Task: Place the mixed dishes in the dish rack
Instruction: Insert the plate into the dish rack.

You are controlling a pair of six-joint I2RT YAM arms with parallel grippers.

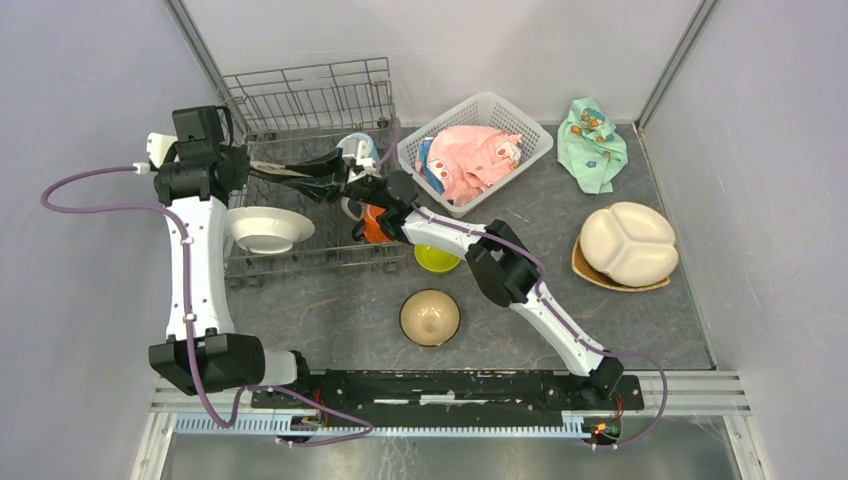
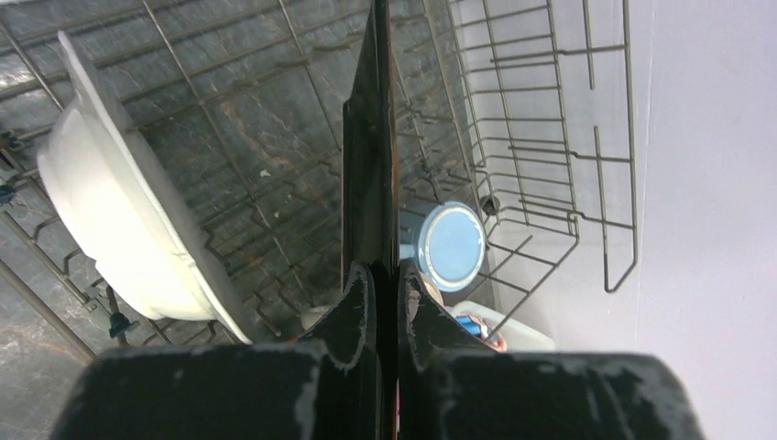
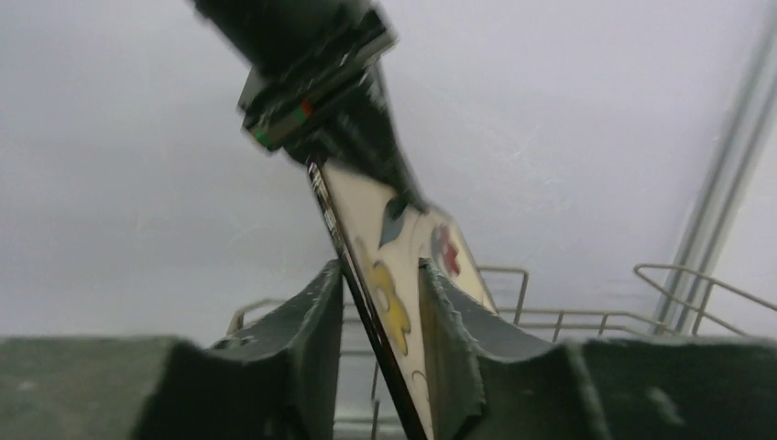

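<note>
Clamping the dark plate (image 2: 369, 137) by its rim in the left gripper (image 2: 385, 273), fingers pressed narrow against both faces. Holding that plate upright and edge-on above the floor of the rack (image 1: 305, 100), over its left and middle part, behind the white bowl. Being unable to tell whether the plate's lower edge is touching the wires. Straddling the same plate from the other side with the right gripper (image 3: 380, 275), fingers standing partly apart, wider than the plate is thick, one on each side. Showing, in the right wrist view, a cream face on the plate with yellow, red and teal motifs inside a dark rim. Reaching over the rack with both arms, one from the left, one from the front right.

Finding the white bowl (image 1: 268, 228) leaning tilted among the tines in the rack's left front part. Finding the blue mug in the right rear corner. Seeing the orange mug (image 1: 372, 226) at the rack's right edge, partly hidden under the right arm, and being unable to tell whether inside or outside. Finding on the table (image 1: 340, 310) the lime bowl (image 1: 438, 259) just off the rack's front right corner, the tan bowl (image 1: 430, 317) nearer the bases, and the divided plate (image 1: 628, 240) well apart at the right. Finding the basket (image 1: 530, 135) with the pink cloth (image 1: 470, 160) at the back, the mint cloth (image 1: 592, 143) beside it.
</note>
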